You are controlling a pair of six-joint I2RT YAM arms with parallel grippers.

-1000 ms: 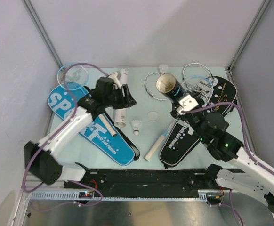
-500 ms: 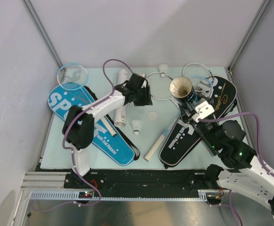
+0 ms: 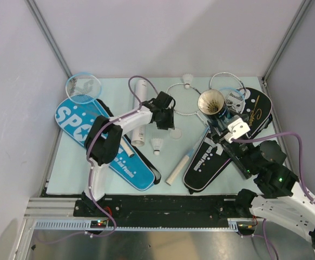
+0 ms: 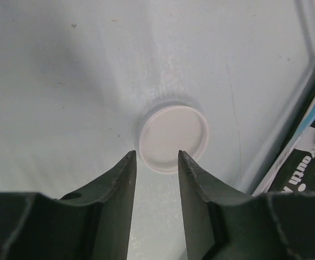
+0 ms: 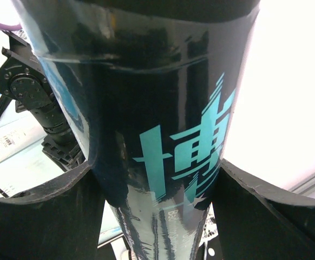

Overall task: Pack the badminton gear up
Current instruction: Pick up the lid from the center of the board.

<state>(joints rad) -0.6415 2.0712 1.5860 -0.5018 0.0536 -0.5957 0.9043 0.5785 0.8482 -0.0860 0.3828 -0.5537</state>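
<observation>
My left gripper has its fingers a narrow gap apart, holding nothing, tips framing the near edge of a round white lid lying flat on the table. My right gripper is clamped around the black tube, held tilted over the black cover with its open mouth up. Possibly something sits inside; the overhead view is too small to tell.

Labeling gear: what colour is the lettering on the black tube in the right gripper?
Teal, on the tube; shows best in the right wrist view.
</observation>
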